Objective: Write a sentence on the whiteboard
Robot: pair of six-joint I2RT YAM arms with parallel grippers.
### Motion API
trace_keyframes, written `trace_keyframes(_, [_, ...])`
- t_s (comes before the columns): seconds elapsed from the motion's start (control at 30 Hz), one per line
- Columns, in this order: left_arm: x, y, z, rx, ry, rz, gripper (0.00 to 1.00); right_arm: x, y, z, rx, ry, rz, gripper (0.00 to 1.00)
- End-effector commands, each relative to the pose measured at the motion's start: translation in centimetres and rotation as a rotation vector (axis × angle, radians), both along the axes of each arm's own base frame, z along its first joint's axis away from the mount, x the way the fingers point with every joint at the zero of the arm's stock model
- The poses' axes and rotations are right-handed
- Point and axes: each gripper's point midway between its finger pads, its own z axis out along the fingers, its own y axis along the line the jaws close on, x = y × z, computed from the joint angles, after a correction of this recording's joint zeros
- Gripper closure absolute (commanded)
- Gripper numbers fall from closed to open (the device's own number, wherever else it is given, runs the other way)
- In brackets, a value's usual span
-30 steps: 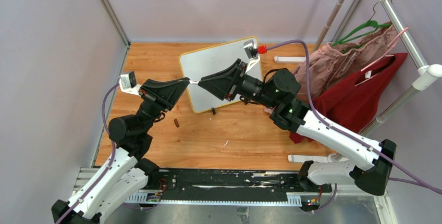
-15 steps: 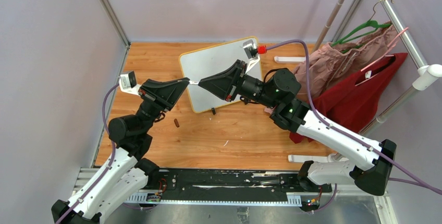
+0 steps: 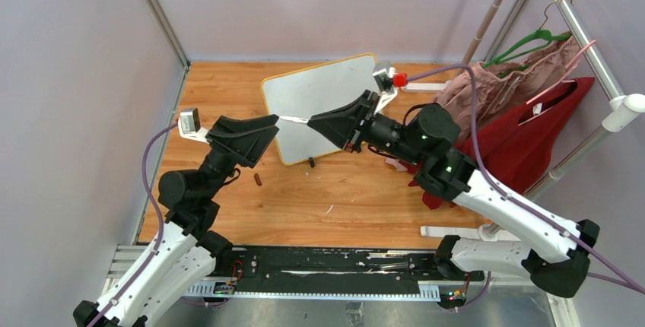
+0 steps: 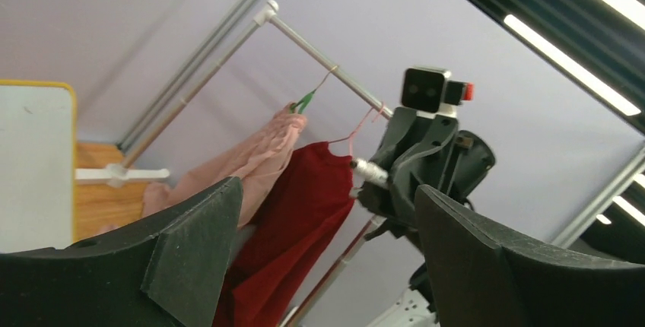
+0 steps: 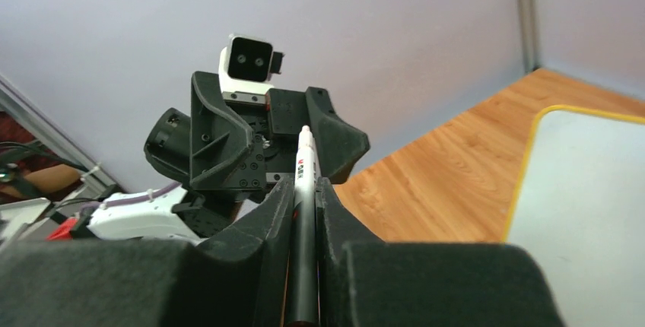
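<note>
The whiteboard, white with a thin yellow frame, lies tilted on the wooden table; no sentence is in view on the part that shows. Over its near left corner my right gripper is shut on a slim white-and-black marker that points left. In the right wrist view the marker stands clamped between the dark pads, with the board to its right. My left gripper faces it a short way off, open and holding nothing; its fingers stand wide apart.
A small brown piece lies on the table left of the board's black foot. Red cloth and pink cloth hang from a metal rack at the right. Grey walls close in the table.
My left gripper has opened and let go of the marker. The right arm has drawn back to the right with the marker, leaving a gap between the two grippers.
</note>
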Motion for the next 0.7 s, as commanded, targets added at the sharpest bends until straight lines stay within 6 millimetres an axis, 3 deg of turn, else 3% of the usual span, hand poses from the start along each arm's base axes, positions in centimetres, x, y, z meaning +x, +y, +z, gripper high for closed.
trace_keyframes(0.0, [0.1,0.6,-1.0,0.118,-0.033,0.101,0.11,1.4,-4.1,0.2,-0.073,-0.114,-0.192,1.00])
trace_keyframes(0.17, [0.5,1.0,-3.6,0.256,-0.013,0.171,0.12,3.5,-7.6,-2.8,-0.156,-0.160,-0.399,1.00])
trace_keyframes(0.33, [2.0,3.2,-7.7,0.440,0.082,0.334,0.12,5.9,-11.2,-6.1,-0.245,-0.198,-0.639,1.00])
trace_keyframes(0.47, [2.5,3.6,-9.2,0.477,0.118,0.362,0.12,6.5,-11.4,-8.0,-0.289,-0.219,-0.677,1.00])
trace_keyframes(0.67, [2.0,0.1,-8.0,0.346,0.090,0.152,0.13,5.9,-10.0,-7.8,-0.223,-0.189,-0.612,1.00])
